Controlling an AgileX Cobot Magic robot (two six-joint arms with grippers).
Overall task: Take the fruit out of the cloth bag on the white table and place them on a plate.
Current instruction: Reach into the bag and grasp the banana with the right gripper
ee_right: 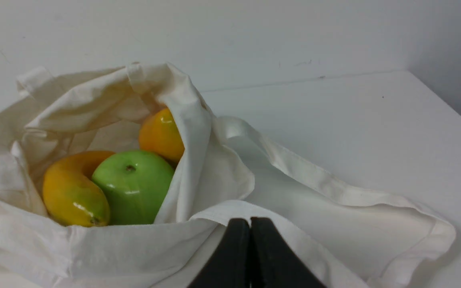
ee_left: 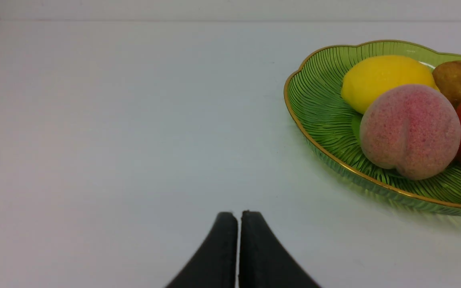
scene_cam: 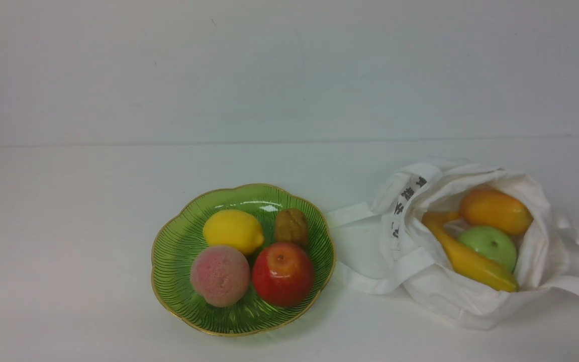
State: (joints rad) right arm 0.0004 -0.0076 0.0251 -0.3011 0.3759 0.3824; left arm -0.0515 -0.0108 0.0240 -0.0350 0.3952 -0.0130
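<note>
The white cloth bag (scene_cam: 435,286) lies open on the white table (scene_cam: 68,226) at the right. Inside it are a yellow banana (scene_cam: 470,259), a green apple (scene_cam: 490,246) and an orange mango-like fruit (scene_cam: 495,210). The green glass plate (scene_cam: 169,256) with a gold rim sits left of the bag. My left gripper (ee_left: 238,214) is shut and empty over bare table, left of the plate (ee_left: 318,100). My right gripper (ee_right: 249,220) is shut and empty, just in front of the bag (ee_right: 94,248), where the apple (ee_right: 134,186), banana (ee_right: 70,192) and orange fruit (ee_right: 160,134) show. Neither gripper shows in the front view.
The plate holds a yellow lemon (scene_cam: 232,230), a red apple (scene_cam: 283,274), a pink peach (scene_cam: 220,275) and a brown walnut-like item (scene_cam: 292,226). The bag's straps (scene_cam: 355,221) trail toward the plate and off to the right (ee_right: 334,192). A white wall stands behind the table.
</note>
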